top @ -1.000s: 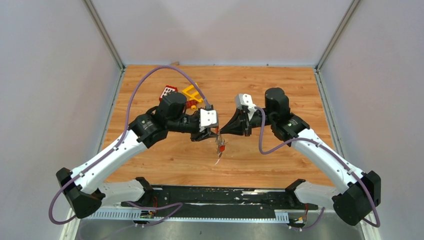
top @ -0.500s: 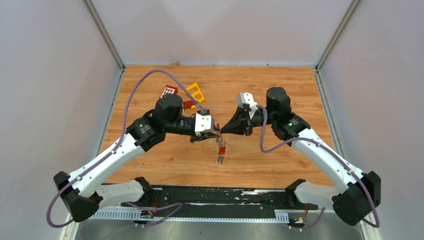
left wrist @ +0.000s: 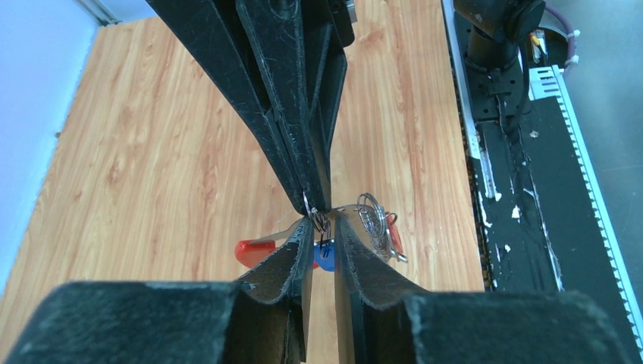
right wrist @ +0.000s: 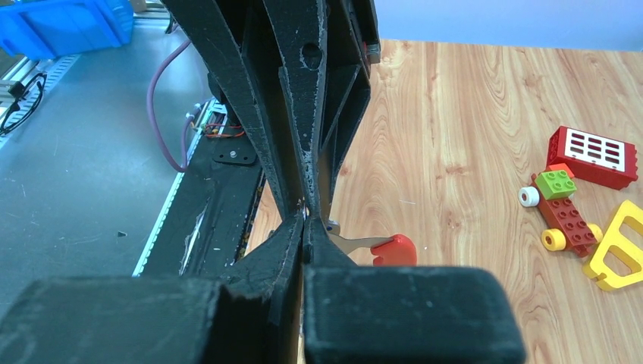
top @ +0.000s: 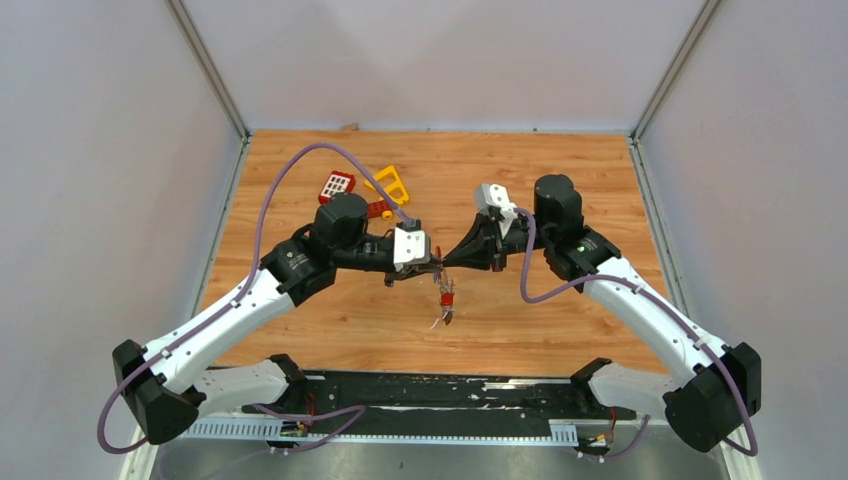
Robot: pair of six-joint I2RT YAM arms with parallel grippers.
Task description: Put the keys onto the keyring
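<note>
Keyring (left wrist: pixel 371 218) wire loops tiny, half-hidden between left gripper (left wrist: pixel 322 222) and right gripper (right wrist: pixel 305 218).

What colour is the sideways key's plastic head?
Red key head; right wrist view shows it best.

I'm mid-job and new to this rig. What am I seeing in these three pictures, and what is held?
Two robot arms are bolted at the near edge of the table. The wide picture looks down from above and behind: left gripper, right gripper, tip to tip above it. The other two come from wrist cameras; the dark wedges at the bottom are that arm's own fingers, those from the top the other arm's. Both grippers pinch the keyring in mid-air, a red key and a blue key hanging at it. Which piece each grips is too small to tell. Toy blocks lie aside.
</note>
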